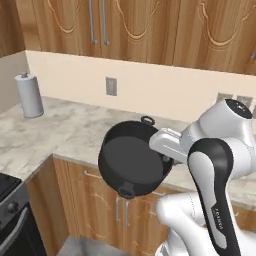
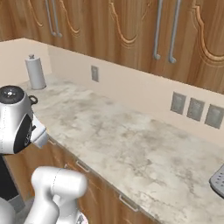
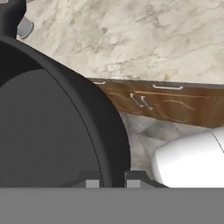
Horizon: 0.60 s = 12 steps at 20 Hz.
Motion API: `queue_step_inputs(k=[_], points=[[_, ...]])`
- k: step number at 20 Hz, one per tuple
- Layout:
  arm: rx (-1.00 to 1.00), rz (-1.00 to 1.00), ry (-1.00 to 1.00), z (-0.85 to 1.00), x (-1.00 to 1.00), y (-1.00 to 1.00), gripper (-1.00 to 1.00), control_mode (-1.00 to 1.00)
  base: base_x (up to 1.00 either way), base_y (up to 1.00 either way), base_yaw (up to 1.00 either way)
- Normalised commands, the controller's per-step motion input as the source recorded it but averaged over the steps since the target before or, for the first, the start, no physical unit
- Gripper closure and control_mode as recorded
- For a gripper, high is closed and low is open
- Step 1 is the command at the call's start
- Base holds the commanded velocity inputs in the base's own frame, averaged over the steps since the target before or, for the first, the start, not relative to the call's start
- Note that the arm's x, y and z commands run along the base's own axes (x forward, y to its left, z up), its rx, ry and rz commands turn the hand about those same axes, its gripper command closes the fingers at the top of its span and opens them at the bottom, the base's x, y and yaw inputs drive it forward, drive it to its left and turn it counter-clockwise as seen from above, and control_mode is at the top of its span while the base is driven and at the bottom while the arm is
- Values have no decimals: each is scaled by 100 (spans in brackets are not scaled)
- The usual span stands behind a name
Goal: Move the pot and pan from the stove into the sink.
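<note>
Far left in the left base view: paper towel roll (image 1: 29,95) upright on the counter (image 1: 75,127), corner of the stove (image 1: 10,200) low at the edge. Moving right, there it is — pot (image 1: 134,159) up in the air, carried out in front of the cabinet fronts and level with the counter edge, tipped so its open mouth faces the camera. Deep, round, matte black, empty inside, one loop handle at the top rim and one at the bottom. Gripper (image 1: 162,147) pinched narrow on the pot's right rim, one finger inside the wall and one outside, as seen in the hand view (image 3: 113,181) with the black wall (image 3: 65,131) running up between the fingertips. So pot hanging off to the left of the hand, held by the rim alone.

Further right in the right base view: long bare marble counter (image 2: 131,140), outlets on the backsplash, and at the very right edge a grey shape, hard to name. Sink probably that way, so a long sideways carry likely ahead.
</note>
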Motion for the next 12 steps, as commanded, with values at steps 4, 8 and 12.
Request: queue_step_inputs(k=[4,8,12], points=[[0,0,0,0,0,0,100,100,0,0,-50],[0,0,0,0,0,0,100,100,0,0,-50],[0,0,0,0,0,0,100,100,0,0,-50]])
